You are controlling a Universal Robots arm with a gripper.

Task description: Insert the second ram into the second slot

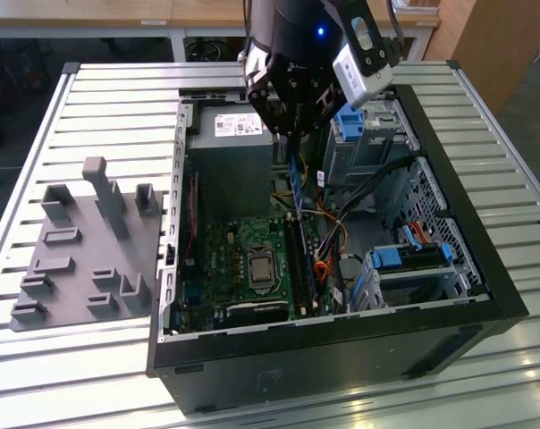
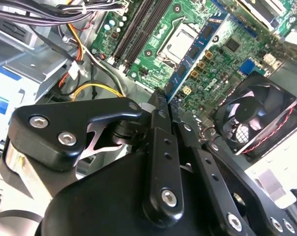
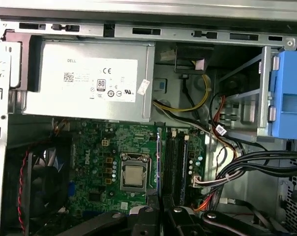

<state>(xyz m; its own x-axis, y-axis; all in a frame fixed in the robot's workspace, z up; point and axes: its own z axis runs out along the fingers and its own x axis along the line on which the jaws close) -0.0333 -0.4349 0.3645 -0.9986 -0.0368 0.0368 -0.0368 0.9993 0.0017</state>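
In the exterior view my gripper point(image 1: 292, 141) hangs over the open computer case, shut on the second ram point(image 1: 294, 179), a thin dark-blue stick that points down at the motherboard. The long black memory slots point(image 1: 304, 261) lie below it, beside the processor socket point(image 1: 259, 266). In the second wrist view the black fingers point(image 2: 158, 142) clamp the second ram point(image 2: 197, 49), which stretches over the board near the slots point(image 2: 138, 29). In the first wrist view the second ram point(image 3: 159, 162) shows edge-on, just beside the slots point(image 3: 175, 157). I cannot tell which is the second slot.
The case walls point(image 1: 341, 331) ring the board. A power supply point(image 1: 230, 134) sits at the back and bright blue drive-bay clips point(image 1: 349, 121) at the exterior view's right. Cable bundles point(image 3: 227, 147) run beside the slots, with a fan point(image 2: 252, 115) nearby. A grey fixture plate point(image 1: 82, 241) lies outside.
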